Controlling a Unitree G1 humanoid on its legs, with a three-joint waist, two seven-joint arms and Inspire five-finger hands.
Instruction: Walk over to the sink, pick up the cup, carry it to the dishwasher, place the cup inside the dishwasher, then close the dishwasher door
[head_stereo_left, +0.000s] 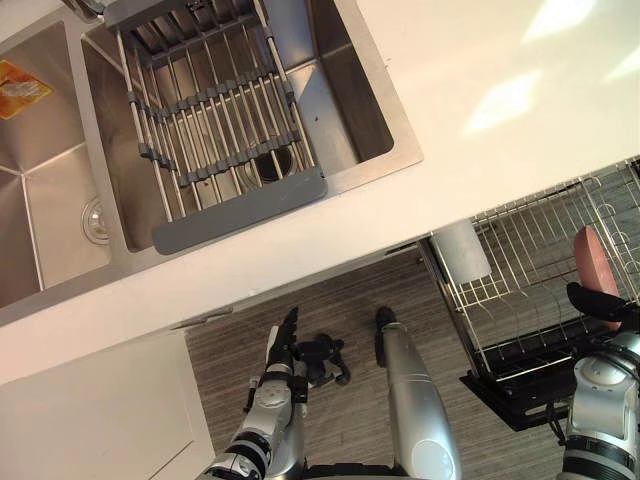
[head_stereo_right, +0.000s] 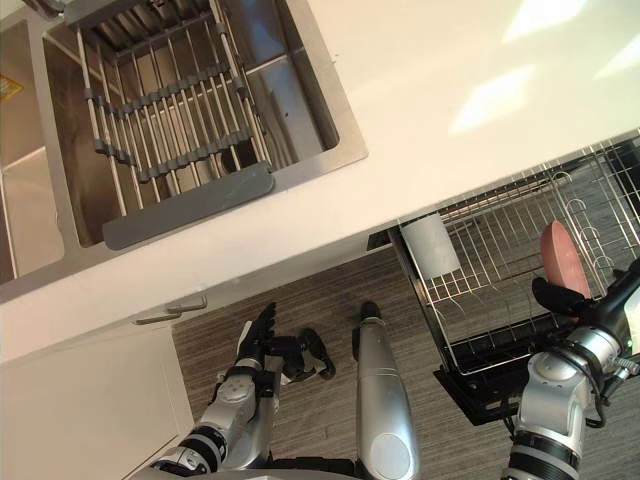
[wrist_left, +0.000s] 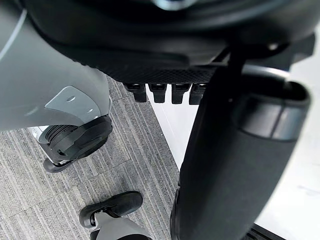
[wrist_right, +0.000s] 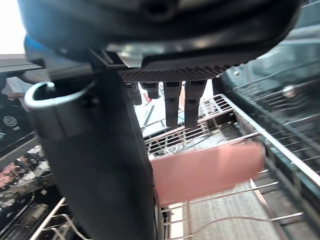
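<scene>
Where the white counter (head_stereo_left: 480, 180) ends, the wire dishwasher rack (head_stereo_left: 520, 250) sits pulled out. It holds a pale round tumbler (head_stereo_left: 465, 250) at the corner nearest the sink (head_stereo_left: 400, 150) and the pink cup (head_stereo_left: 595, 260) on its far side. A grey slat rack (head_stereo_left: 215, 140) lies over one sink basin. The other basin holds a small orange thing (head_stereo_left: 20, 85), too cut off to name. The cup's long way runs from the right hand (head_stereo_left: 598, 300) toward the counter.

The left hand (head_stereo_right: 255, 340) hangs low by the floor (head_stereo_right: 330, 290). Its own wrist view shows its fingers (wrist_left: 159, 93) straight.

In the right wrist view the cup lies sideways among the rack wires, with one end hidden behind the hand. That hand is not gripping it.
</scene>
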